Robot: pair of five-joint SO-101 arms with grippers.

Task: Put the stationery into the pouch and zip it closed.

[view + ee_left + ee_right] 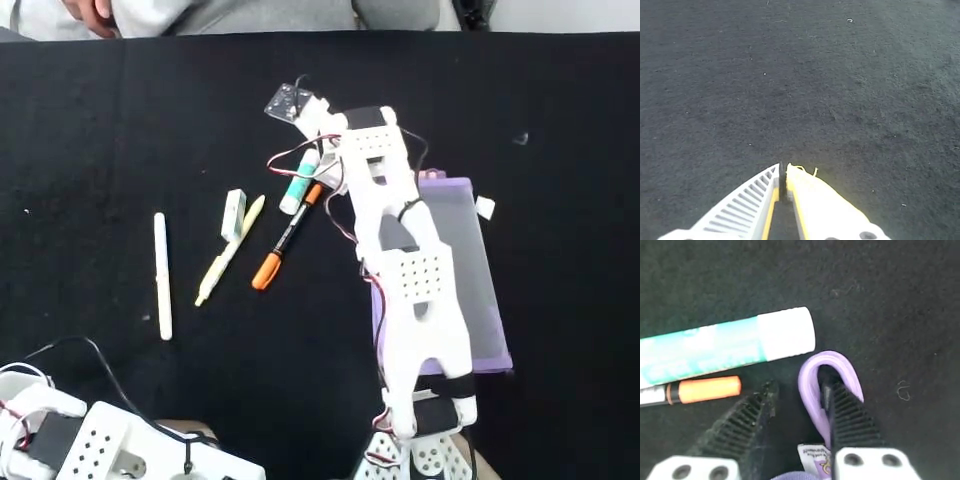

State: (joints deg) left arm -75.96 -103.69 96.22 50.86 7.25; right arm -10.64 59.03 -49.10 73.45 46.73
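Two grippers: right gripper (799, 380) part-open, one jaw thru pouch loop (835, 357), prob. steadying it; left gripper (783, 167) closed, empty

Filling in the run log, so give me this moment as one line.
right gripper: open at loop of pouch | left gripper: shut, over table | glue stick, marker: outside pouch
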